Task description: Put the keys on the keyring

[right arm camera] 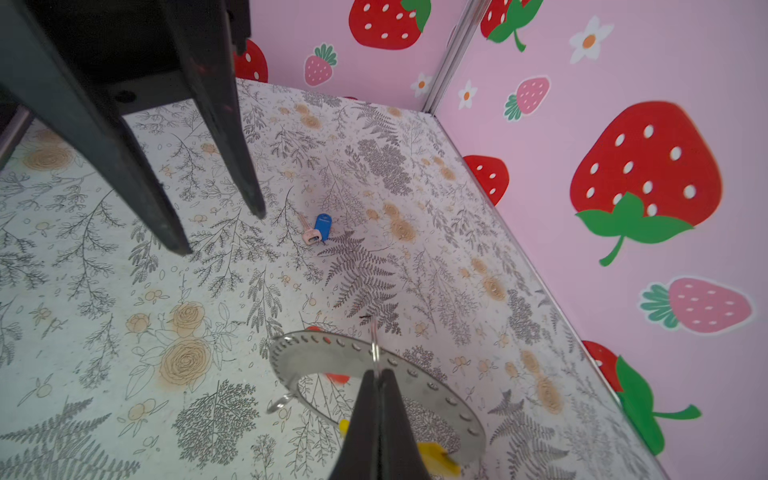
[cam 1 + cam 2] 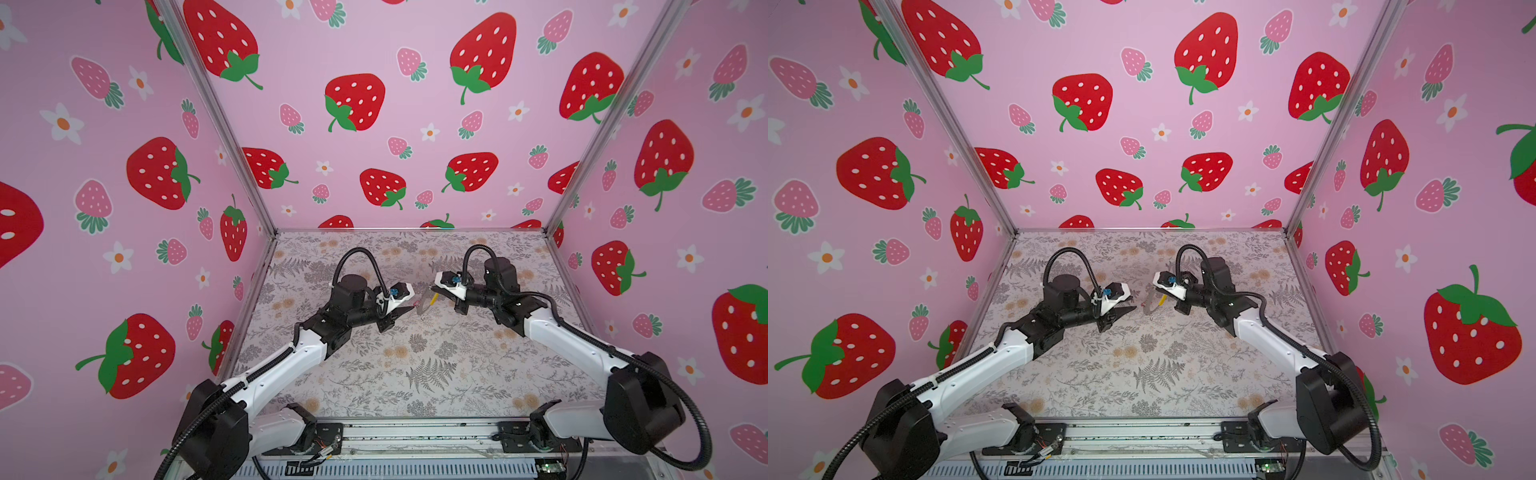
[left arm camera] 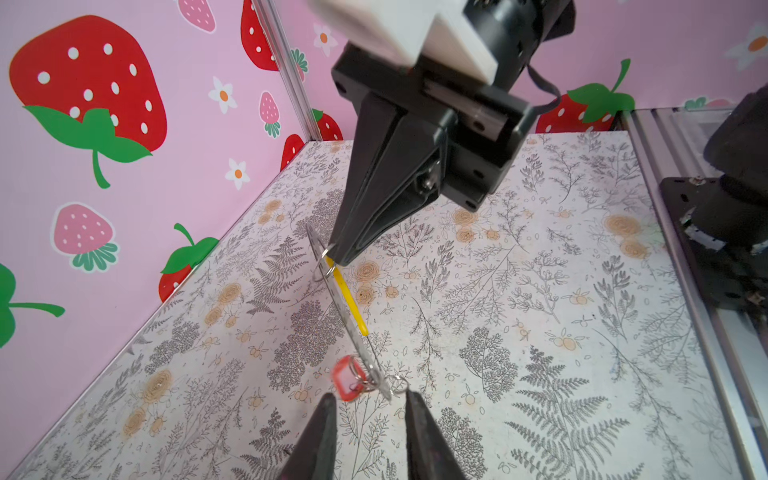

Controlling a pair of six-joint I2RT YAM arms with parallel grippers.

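Flat grey metal keyring hoop (image 1: 299, 353), holes round rim, one yellow segment, pinched in closed right gripper (image 1: 378, 386). Red-framed tag key (image 3: 345, 379) dangles at hoop's far end, just ahead of left gripper (image 3: 369, 395), jaws narrowly apart; contact unclear. Blue-tagged key (image 1: 322, 226) lies on floral tabletop (image 1: 124, 291), clear of both.

Lower frame: white-shelled left arm (image 2: 282, 365) and right arm (image 2: 569, 345), black at the joints. Ribbed black cables (image 2: 359, 249) arch above tapered black fingers (image 3: 374, 187).

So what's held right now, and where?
Right gripper pinches the keyring at its edge, beside the yellow segment. Left gripper holds nothing; jaws open near the red tag.
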